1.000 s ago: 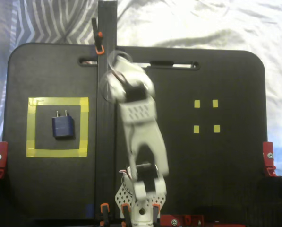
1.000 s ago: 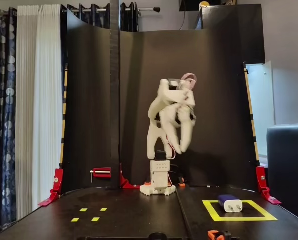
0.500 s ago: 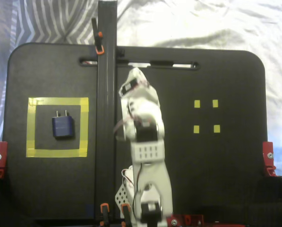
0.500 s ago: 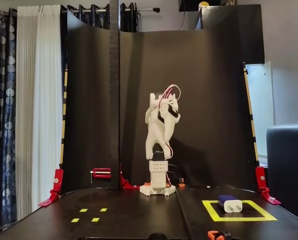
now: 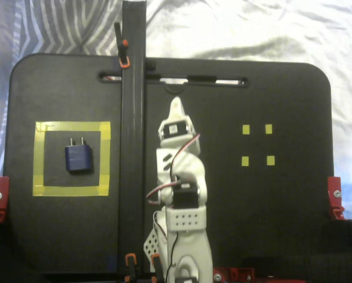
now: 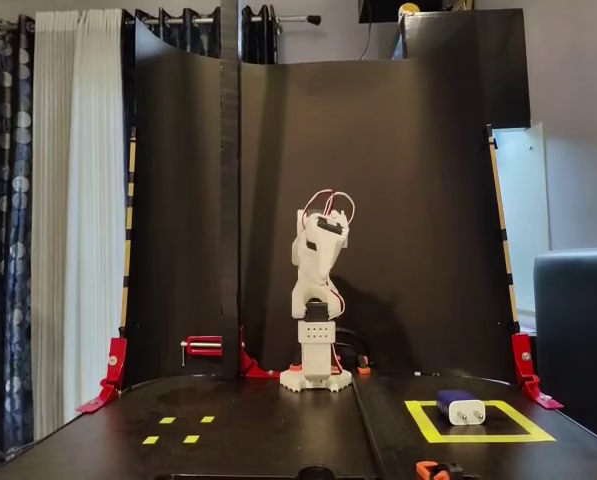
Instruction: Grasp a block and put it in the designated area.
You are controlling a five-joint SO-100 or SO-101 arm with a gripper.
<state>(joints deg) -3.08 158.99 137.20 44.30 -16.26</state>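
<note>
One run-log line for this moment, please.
block: inside designated area, lying flat | gripper: empty, folded over base, jaws shut | four small yellow squares: untouched

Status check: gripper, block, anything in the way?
Gripper empty, arm folded over its base, jaws shut. Block lies flat inside the designated area, apart from the arm. Nothing blocking.
</note>
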